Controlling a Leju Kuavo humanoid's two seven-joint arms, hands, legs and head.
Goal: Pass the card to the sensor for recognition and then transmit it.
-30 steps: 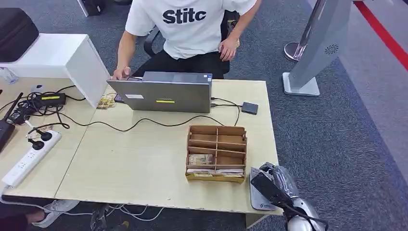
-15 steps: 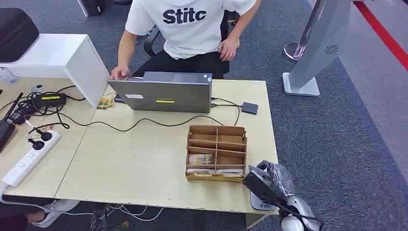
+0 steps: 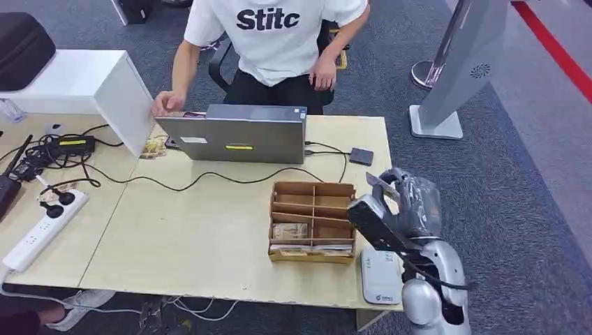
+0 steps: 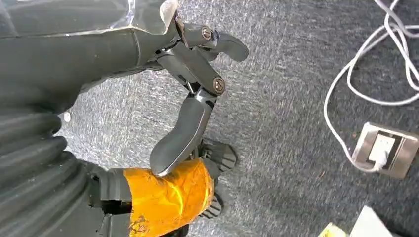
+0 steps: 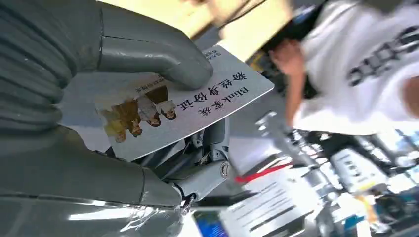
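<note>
Card (image 5: 183, 106): white, printed with small cartoon figures and a line of characters, pinned under the thick grey thumb of the right hand (image 5: 99, 113) with darker fingers beneath it. In the head view the card's pale edge (image 3: 375, 181) shows at the upper tip of that hand (image 3: 401, 206), lower right of the frame, raised above the table (image 3: 195, 230). White sensor pad (image 3: 381, 276) lies flat on the table's lower right corner, below the hand, apart from it. Wooden divided box (image 3: 314, 222) sits just left of the hand, cards in its nearer compartments. Laptop (image 3: 234, 136) stands further up the frame, a black cable trailing from it. A person in a white shirt (image 3: 276, 35) sits behind it, top centre. Left hand (image 4: 192, 98): fingers curled, nothing in them, over grey carpet.
</note>
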